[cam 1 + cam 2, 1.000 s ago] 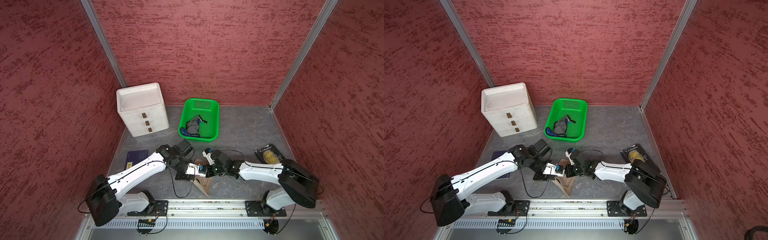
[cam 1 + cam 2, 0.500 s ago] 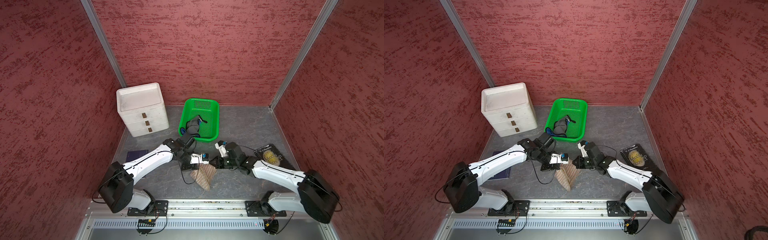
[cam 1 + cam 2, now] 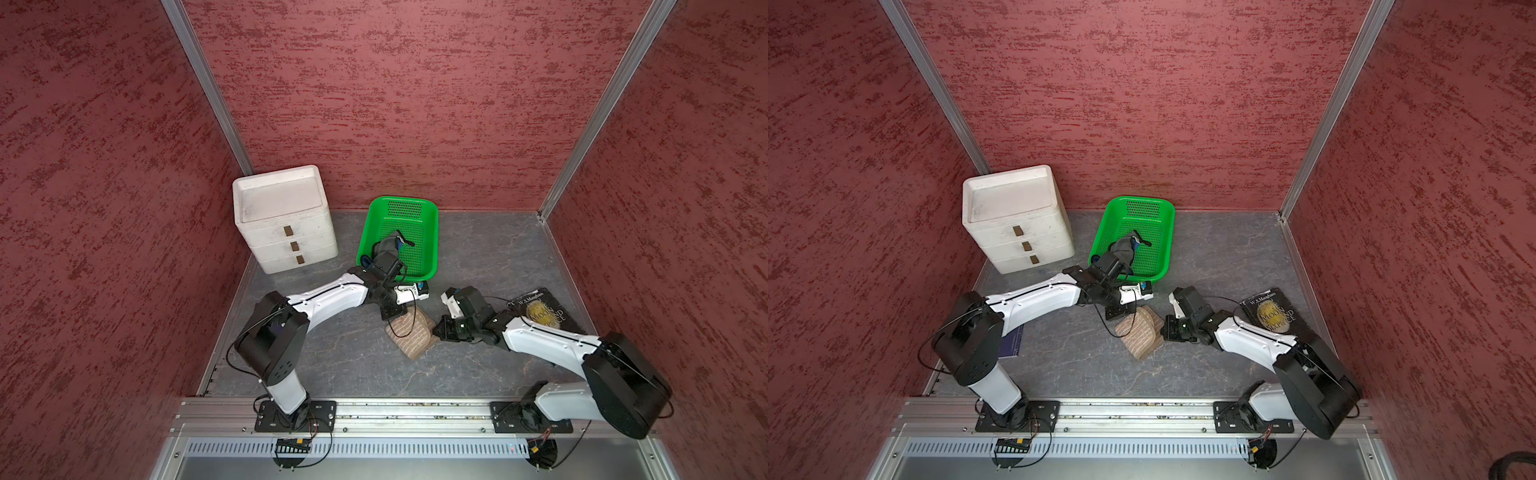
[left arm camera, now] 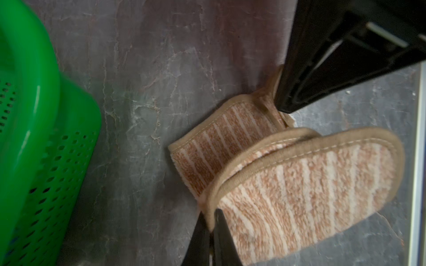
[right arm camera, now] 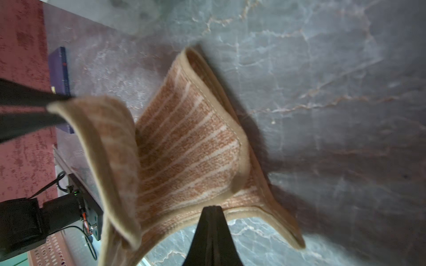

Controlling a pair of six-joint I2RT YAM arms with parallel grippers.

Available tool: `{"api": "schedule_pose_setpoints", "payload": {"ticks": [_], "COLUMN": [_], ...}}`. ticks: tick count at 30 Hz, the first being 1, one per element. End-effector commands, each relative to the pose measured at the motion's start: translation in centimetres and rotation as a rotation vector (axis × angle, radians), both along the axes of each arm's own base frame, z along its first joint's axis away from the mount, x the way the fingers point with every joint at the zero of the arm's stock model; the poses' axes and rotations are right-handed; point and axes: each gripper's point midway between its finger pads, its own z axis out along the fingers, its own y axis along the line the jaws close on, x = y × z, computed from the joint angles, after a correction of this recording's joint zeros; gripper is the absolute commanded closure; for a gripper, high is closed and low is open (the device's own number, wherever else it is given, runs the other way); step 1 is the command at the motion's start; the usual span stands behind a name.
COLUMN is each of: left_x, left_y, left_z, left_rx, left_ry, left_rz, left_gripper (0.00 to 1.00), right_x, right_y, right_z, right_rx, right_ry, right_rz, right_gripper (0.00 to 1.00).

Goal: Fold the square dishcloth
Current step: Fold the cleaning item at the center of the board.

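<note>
Dishcloth first: we find the tan, cream-striped terry square on the grey stone-patterned tabletop, roughly mid-table, just in front of the green basket and between our two arms. It does not lie flat. Its near part rests on the table, while its far side is lifted and curls over in a loose arch.

Our left gripper has its fingers pressed together on one raised corner; in the left wrist view the brown hem of that corner is pinched between the two black fingers. Our right gripper is likewise clamped on the cloth, at the hemmed edge on the opposite side; in the right wrist view its fingers meet with the hem caught at their tips. Both grippers sit low, close to the tabletop, with the cloth sagging between them.

Around this we see a white three-drawer unit at the back left beside the basket, a dark bundle inside the basket that we cannot identify, a black paperback titled The Moon and Sixpence lying flat by the right arm, and a blue notebook partly hidden under the left arm.
</note>
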Motion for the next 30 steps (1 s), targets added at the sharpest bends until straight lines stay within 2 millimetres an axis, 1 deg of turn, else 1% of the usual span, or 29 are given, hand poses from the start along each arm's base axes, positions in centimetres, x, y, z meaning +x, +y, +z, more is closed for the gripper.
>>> {"api": "schedule_pose_setpoints", "payload": {"ticks": [1, 4, 6, 8, 10, 13, 14, 15, 17, 18, 20, 22, 23, 25, 28, 30], "left_x": [2.4, 2.5, 3.0, 3.7, 4.0, 3.9, 4.2, 4.4, 5.1, 5.4, 5.5, 4.9, 4.5, 3.3, 2.4, 2.1], "left_y": [-1.2, -2.1, -2.7, -3.0, -3.4, -3.8, -4.0, -4.1, -4.2, -4.2, -4.3, -4.4, -4.5, -4.4, -2.8, -1.0], "left_z": [0.8, 0.7, 0.4, -0.3, -0.9, -2.1, -2.0, -2.1, -2.1, -2.1, -2.2, -2.2, -1.9, -0.1, 3.9, 6.3], "left_rx": [-0.021, -0.021, -0.005, 0.023, 0.040, 0.058, 0.049, 0.046, 0.033, 0.031, 0.025, 0.006, -0.017, -0.093, -0.195, -0.238], "left_ry": [-0.072, -0.098, -0.134, -0.178, -0.212, -0.243, -0.266, -0.282, -0.314, -0.325, -0.328, -0.300, -0.274, -0.191, -0.114, -0.100], "left_rz": [0.056, 0.040, 0.040, 0.049, 0.044, 0.034, 0.038, 0.048, 0.072, 0.085, 0.092, 0.086, 0.082, 0.075, 0.090, 0.107], "left_gripper": [0.94, 0.94, 0.93, 0.93, 0.87, 0.83, 0.82, 0.82, 0.81, 0.79, 0.71, 0.61, 0.58, 0.50, 0.44, 0.40], "right_x": [0.2, -0.1, -0.3, -0.5, -0.7, -0.9, -1.0, -0.8, -0.9, -1.1, -1.5, -1.9, -2.1, -2.1, -1.8, -1.6], "right_y": [-0.6, -0.8, -0.8, -0.8, -1.0, -1.3, -1.8, -2.3, -4.0, -4.8, -5.9, -5.4, -4.9, -3.7, -2.2, -0.8], "right_z": [-1.5, -3.4, -4.1, -4.4, -4.1, -2.4, -1.7, -0.5, 2.1, 2.9, 4.9, 5.9, 6.4, 7.1, 7.9, 8.6], "right_rx": [-0.049, -0.080, -0.081, -0.081, -0.072, -0.061, -0.073, -0.079, -0.095, -0.099, -0.074, 0.001, 0.045, 0.128, 0.176, 0.207], "right_ry": [0.010, 0.051, 0.070, 0.083, 0.080, 0.052, 0.042, 0.007, -0.065, -0.086, -0.136, -0.145, -0.145, -0.143, -0.148, -0.153], "right_rz": [-0.004, 0.001, 0.004, -0.001, -0.010, -0.024, -0.036, -0.052, -0.109, -0.139, -0.189, -0.197, -0.190, -0.174, -0.149, -0.112], "right_gripper": [1.00, 1.00, 1.00, 1.00, 1.00, 1.00, 1.00, 1.00, 1.00, 1.00, 1.00, 1.00, 1.00, 1.00, 1.00, 1.00]}}
